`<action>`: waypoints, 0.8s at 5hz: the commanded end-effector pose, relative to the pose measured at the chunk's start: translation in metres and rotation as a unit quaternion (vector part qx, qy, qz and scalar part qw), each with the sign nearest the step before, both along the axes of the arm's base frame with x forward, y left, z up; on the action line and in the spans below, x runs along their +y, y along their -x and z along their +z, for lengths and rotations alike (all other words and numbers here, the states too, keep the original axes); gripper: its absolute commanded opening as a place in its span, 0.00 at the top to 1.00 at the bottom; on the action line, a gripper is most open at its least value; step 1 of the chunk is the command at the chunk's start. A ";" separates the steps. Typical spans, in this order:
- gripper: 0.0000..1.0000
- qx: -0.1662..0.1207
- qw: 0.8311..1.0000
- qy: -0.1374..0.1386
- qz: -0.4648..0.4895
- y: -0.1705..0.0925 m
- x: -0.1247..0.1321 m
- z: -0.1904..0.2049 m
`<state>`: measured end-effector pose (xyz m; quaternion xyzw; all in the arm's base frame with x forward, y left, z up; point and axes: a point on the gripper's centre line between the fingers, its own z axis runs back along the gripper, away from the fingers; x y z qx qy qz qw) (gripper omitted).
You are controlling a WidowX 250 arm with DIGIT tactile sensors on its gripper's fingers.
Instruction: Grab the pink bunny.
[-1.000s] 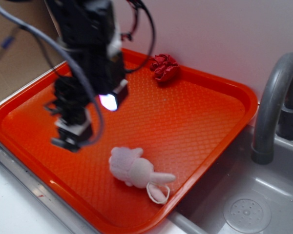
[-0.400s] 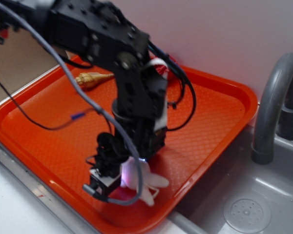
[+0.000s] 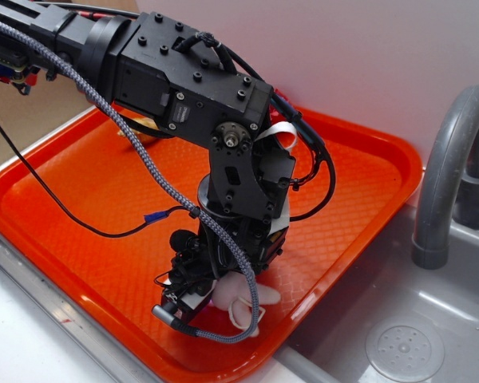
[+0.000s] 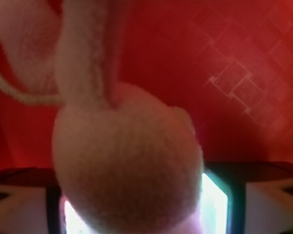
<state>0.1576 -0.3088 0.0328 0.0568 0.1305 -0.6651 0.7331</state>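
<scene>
Exterior and wrist views, tool lowered at the near corner of the tray.

I see the orange tray (image 3: pixel 359 159) lying across the worktop, its raised rim running close beside the grey sink (image 3: pixel 431 335) on the right; the near corner of the rim overhangs toward the sink edge. The far and left parts of the tray floor are mostly bare and give me wide open room; the near corner is tight, with the rim just beside the work.

The black arm (image 3: pixel 184 88) reaches down from the upper left, cables looping around it. The grey faucet (image 3: pixel 451 167) stands off the tray to the right, well apart from the arm.

The tool (image 3: pixel 193 294) sits low over the tray floor at the near corner. From the wrist view, the pink bunny (image 4: pixel 122 165) fills the space between the two fingers (image 4: pixel 19 207), its head toward the camera, ears and loop string pointing away over the tray floor. I cannot tell whether the tool is clenched on it or still released.

In the exterior view the pink bunny (image 3: pixel 241 299) lies on the tray, partly hidden by the tool, near the front rim.
</scene>
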 end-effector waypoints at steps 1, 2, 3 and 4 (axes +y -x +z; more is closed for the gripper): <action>1.00 -0.037 0.972 0.044 0.226 -0.005 0.058 0.094; 1.00 -0.036 0.936 0.047 0.346 -0.021 0.100 0.120; 1.00 -0.088 0.884 0.021 0.458 -0.024 0.141 0.147; 1.00 -0.127 0.816 0.039 0.563 -0.013 0.169 0.180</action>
